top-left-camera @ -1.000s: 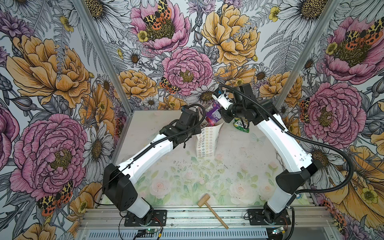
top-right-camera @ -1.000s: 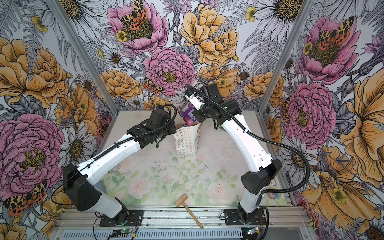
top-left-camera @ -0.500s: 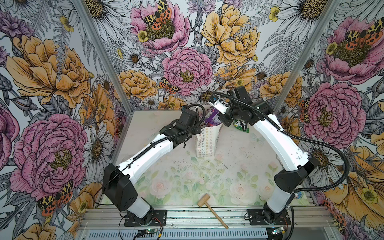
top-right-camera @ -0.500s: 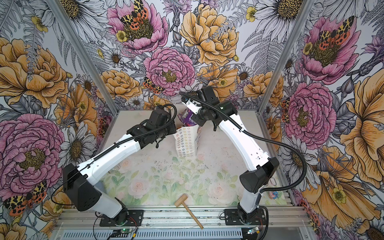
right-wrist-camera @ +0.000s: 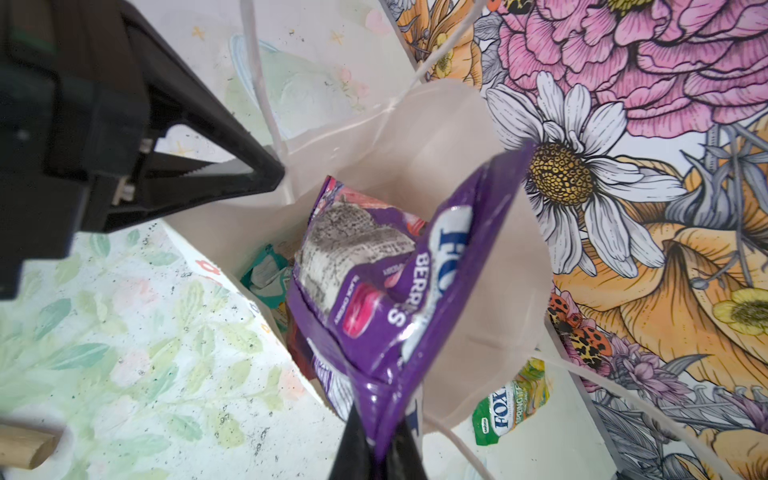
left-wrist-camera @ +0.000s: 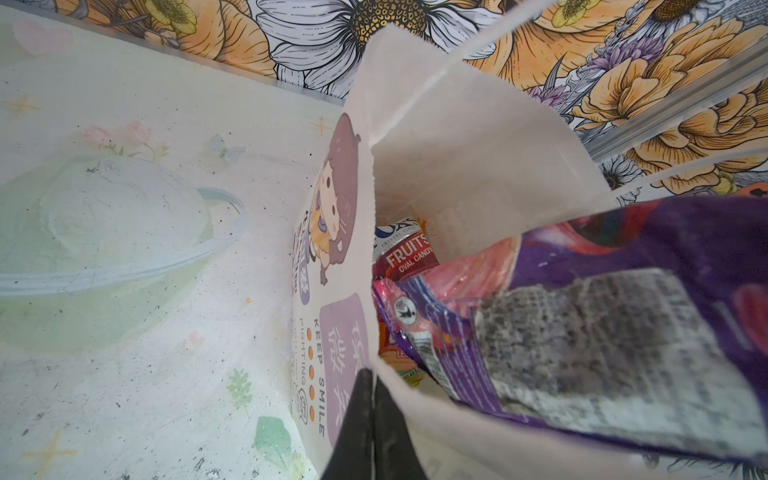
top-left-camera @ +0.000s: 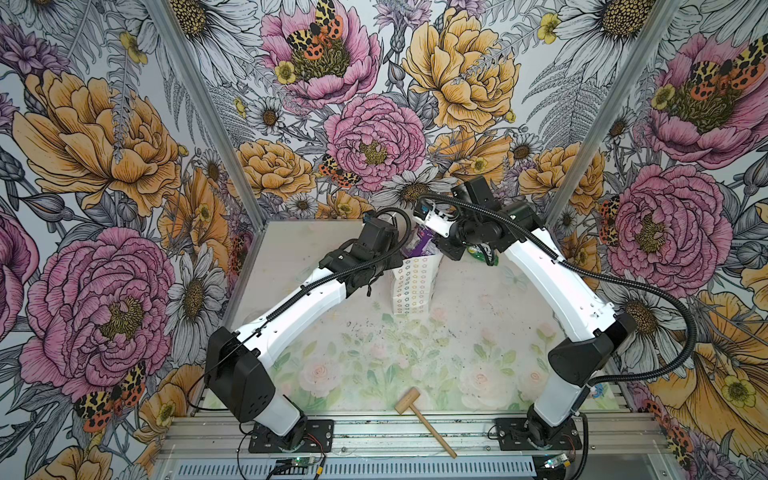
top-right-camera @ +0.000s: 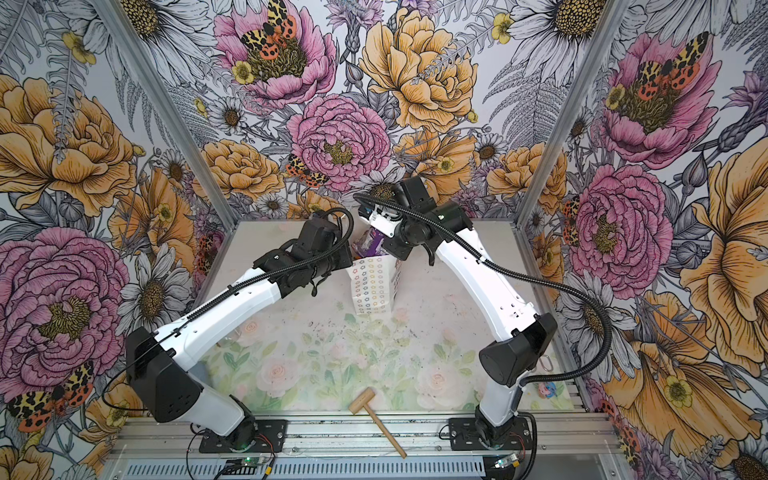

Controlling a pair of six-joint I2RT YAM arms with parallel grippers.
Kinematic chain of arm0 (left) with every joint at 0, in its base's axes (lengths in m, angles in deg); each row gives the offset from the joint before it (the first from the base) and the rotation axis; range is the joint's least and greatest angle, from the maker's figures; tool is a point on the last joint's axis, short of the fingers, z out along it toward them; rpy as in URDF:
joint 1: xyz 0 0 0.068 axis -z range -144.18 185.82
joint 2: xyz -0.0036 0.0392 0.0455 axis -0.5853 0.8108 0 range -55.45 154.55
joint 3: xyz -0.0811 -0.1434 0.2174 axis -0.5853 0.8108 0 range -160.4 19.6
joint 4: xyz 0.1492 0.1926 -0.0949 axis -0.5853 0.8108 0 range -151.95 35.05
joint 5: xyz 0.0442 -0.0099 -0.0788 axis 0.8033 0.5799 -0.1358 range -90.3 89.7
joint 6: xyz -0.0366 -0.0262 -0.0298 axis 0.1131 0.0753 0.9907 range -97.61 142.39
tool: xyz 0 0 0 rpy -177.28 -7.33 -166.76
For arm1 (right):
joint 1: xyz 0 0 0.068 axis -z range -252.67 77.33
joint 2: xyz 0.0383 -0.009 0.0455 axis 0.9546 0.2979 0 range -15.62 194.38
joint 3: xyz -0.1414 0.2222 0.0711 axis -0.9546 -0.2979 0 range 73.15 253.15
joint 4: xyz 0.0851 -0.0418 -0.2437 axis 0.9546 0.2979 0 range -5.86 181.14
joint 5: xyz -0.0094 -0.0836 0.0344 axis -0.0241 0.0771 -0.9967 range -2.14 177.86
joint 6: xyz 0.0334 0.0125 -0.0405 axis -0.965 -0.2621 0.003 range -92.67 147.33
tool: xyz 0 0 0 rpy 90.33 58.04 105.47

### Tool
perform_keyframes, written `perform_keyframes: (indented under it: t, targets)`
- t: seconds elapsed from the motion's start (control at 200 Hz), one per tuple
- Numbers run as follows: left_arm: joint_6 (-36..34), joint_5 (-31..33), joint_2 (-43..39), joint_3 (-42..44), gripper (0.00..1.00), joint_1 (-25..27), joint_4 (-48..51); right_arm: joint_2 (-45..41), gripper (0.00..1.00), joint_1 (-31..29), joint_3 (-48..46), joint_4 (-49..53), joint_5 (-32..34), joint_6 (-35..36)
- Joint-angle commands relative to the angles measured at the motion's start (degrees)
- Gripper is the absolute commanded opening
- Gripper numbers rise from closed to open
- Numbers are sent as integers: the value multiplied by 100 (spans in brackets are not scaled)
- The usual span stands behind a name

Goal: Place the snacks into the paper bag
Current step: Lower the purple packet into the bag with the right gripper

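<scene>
This is a robot lab booth. The left arm [top-left-camera: 299,307] and right arm [top-left-camera: 552,291] are bolted to a metal rail [top-left-camera: 374,436] at 6 o'clock. Flower walls [top-left-camera: 374,137] stand at 9, 12 and 3 o'clock.

Paper bag [top-left-camera: 413,286] rear-centre, snacks [left-wrist-camera: 405,253] inside, packet [right-wrist-camera: 509,409] to its right, mallet [top-left-camera: 424,417] front

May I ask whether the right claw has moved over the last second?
Yes; the right claw carried the purple packet downward, toward the paper bag.
</scene>
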Motion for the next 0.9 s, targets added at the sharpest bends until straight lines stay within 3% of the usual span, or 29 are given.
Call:
perform_keyframes:
  t: [0.0, 0.41, 0.896]
  targets:
    - [18, -102, -96, -70, 0, -22, -165, -231, 0, -40, -2, 223, -517, 169]
    - [18, -102, -95, -56, 0, -82, -165, -346, 0, -48, -28, 959, -894, 399]
    - [44, -102, -87, -34, 0, -84, -165, -21, 0, -127, 58, 859, -903, 370]
